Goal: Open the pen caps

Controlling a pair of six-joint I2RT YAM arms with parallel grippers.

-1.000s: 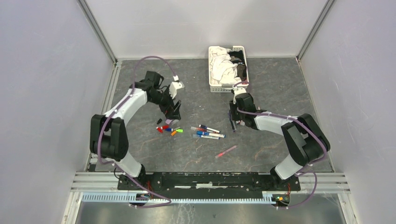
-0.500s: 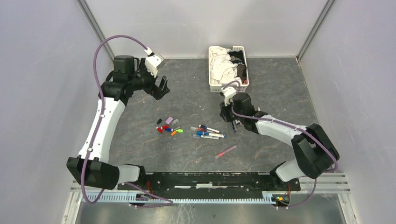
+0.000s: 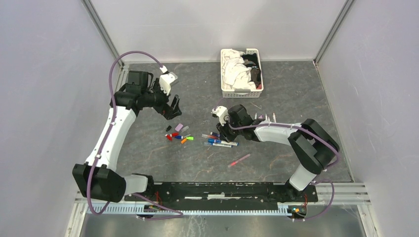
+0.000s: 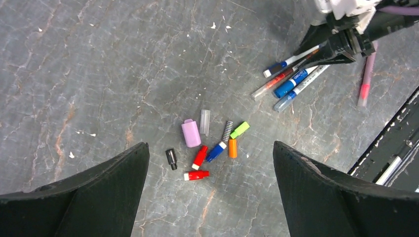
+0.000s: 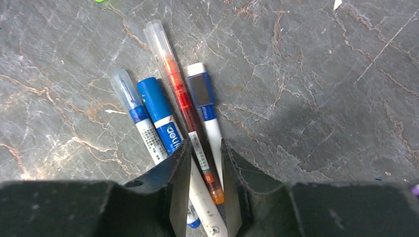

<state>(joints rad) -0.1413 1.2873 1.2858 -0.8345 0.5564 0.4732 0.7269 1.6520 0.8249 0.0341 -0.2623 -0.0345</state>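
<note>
The left claw [image 4: 209, 148] hangs wide open above the loose pen caps [image 4: 190, 133] on the table [image 4: 74, 74]. The right claw [image 5: 204, 148] straddles two pens [image 5: 165, 121], its jaws narrowly apart; whether it grips them is unclear.

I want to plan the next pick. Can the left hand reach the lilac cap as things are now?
Probably yes. The left hand hangs open over the lilac cap, and nothing covers it. Only a clear cap and a red cap lie close beside it and might get nudged.
</note>
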